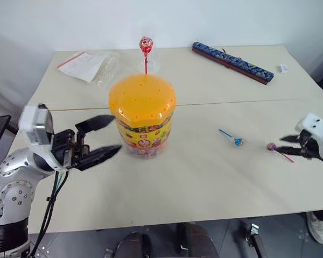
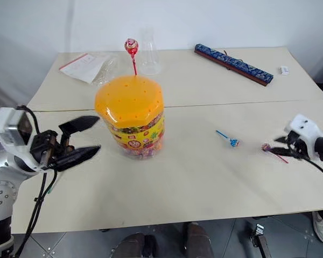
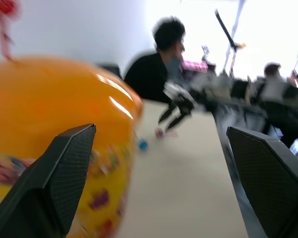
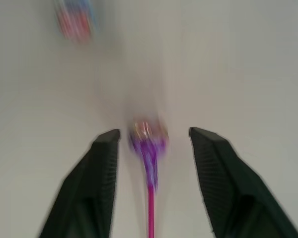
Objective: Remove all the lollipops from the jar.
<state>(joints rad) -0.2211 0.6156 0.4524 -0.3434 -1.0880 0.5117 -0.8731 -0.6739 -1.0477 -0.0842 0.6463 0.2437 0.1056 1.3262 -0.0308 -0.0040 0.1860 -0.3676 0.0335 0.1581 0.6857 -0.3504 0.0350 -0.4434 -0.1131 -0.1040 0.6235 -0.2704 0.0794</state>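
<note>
The left pincer (image 1: 114, 136) gapes wide at mid-height, while the right pincer (image 4: 154, 136) hangs low, fingers parted.

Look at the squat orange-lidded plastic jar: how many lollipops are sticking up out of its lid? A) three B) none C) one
C: a single red lollipop stands in the jar's domed orange lid, while the blue-stick lollipop and the purple lollipop lie on the table.
</note>
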